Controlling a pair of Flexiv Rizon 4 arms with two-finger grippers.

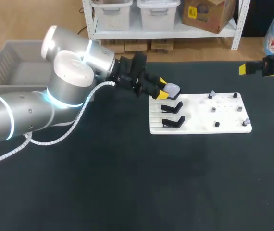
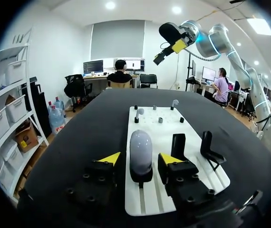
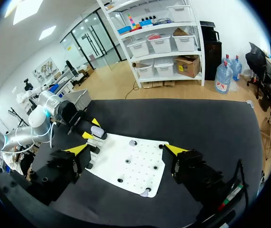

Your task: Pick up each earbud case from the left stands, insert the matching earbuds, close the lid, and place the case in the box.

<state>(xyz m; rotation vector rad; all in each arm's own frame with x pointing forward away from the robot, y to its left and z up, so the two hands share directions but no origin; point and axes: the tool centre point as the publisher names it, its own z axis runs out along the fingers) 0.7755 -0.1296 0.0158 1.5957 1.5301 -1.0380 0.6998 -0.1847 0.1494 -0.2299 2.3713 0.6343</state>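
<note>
Lilac earbud case (image 2: 140, 152) on stand (image 2: 140, 178), board's (image 1: 199, 120) 10 o'clock corner | left gripper (image 2: 140, 160) spread, straddling it, not touching | best: centre, squeeze flanks evenly, lift straight | right gripper (image 3: 126, 151) spread, table's 2 o'clock

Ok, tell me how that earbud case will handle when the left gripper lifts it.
The earbud case looks smooth and rounded, so it may slip between the tips of the left gripper. It stands upright on a small black stand, so a nudge could tip it. Its small, hard-looking shell suggests it is rigid and light.
</note>
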